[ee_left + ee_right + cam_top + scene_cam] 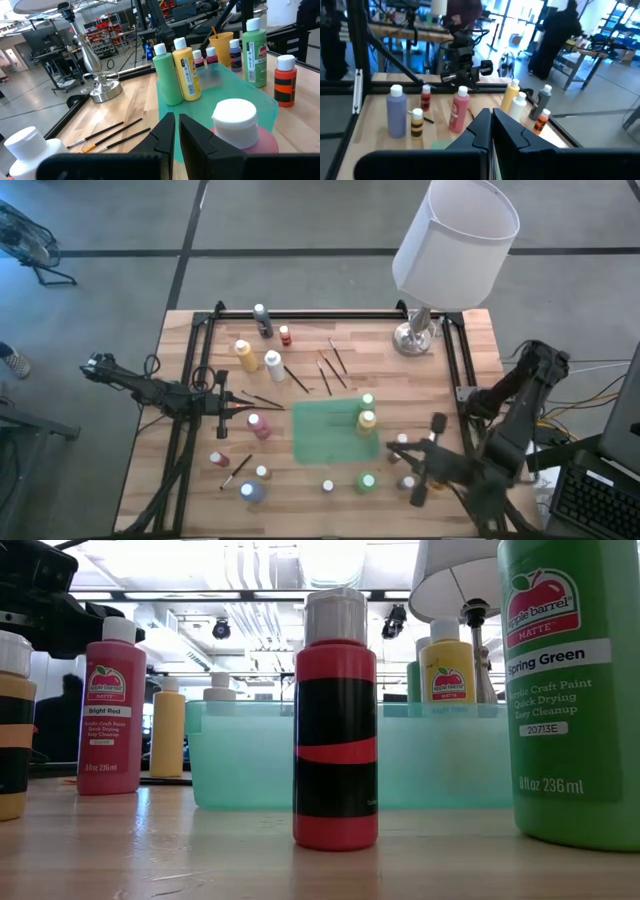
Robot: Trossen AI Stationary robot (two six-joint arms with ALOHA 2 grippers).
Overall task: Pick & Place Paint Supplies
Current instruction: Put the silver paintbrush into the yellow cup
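The clenched, empty left tool [232, 416] sits just beside the upright pink bottle [258, 425], nearer than the clenched right tool [393, 448].

A workshop or lab, it seems: racks [102, 30] of red bins, ceiling ducts [255, 565], concrete floor [300, 215], work benches [402, 27], and people [560, 35] standing beyond the wooden surface [330, 330].

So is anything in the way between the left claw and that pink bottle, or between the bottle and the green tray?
Nothing visible. The pink bottle stands just ahead of the left gripper, and the strip of wood between the bottle and the green tray looks bare.
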